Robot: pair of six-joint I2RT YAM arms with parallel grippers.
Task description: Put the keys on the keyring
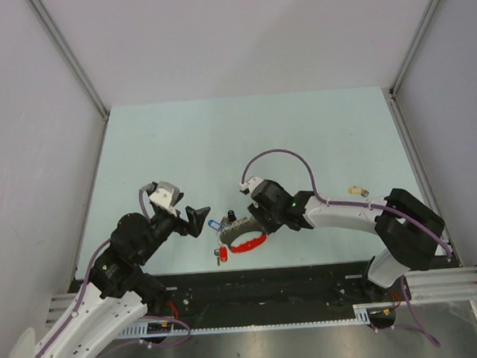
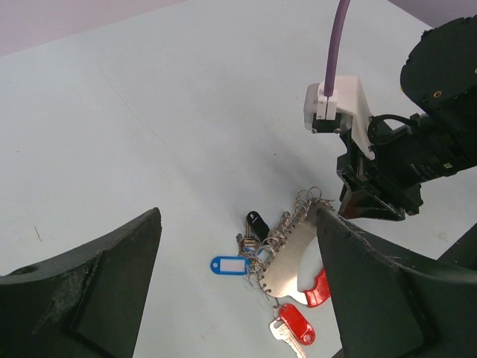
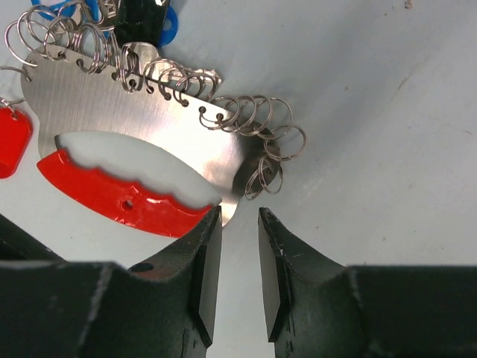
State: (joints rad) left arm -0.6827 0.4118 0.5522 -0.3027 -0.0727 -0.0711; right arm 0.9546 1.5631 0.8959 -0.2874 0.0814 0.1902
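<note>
Right claw (image 3: 239, 215): jaws stand at a narrow slit, not clenched. Bare surface (image 3: 387, 112) shows through the gap and nothing is seen pinched. The tips sit at the pointed corner of the keyring (image 3: 149, 142). Touching it or just over it: cannot tell. Judgement: it is placed there to pin or steady that end, so the plate does not slide while a key is worked on.

Left claw (image 2: 238, 216): spread wide, released, empty. It hovers on its own side of the cluster, apart from everything. Judgement: held open ready to come down on a single key.

Keyring: one flat steel plate, lying flat near the front edge of the surface, between the two arms.
- One red curved grip (image 3: 119, 195) runs along one side.
- A row of split rings (image 3: 246, 123) goes through holes along the opposite edge. The rings overlap. There are well over ten, but the exact count is not readable.

Keys, counted: four coloured pieces.
- Blue tag (image 2: 227, 266) and black-headed key (image 2: 257, 224): just beside the ringed edge.
- Red-headed key (image 2: 297, 327): at the plate's near end.
- Whether any of these three is already threaded: cannot tell.
- Yellow-headed key (image 1: 356, 191): alone, well apart, on the far side of the right arm. Judgement: this one is plainly not yet on a ring.
</note>
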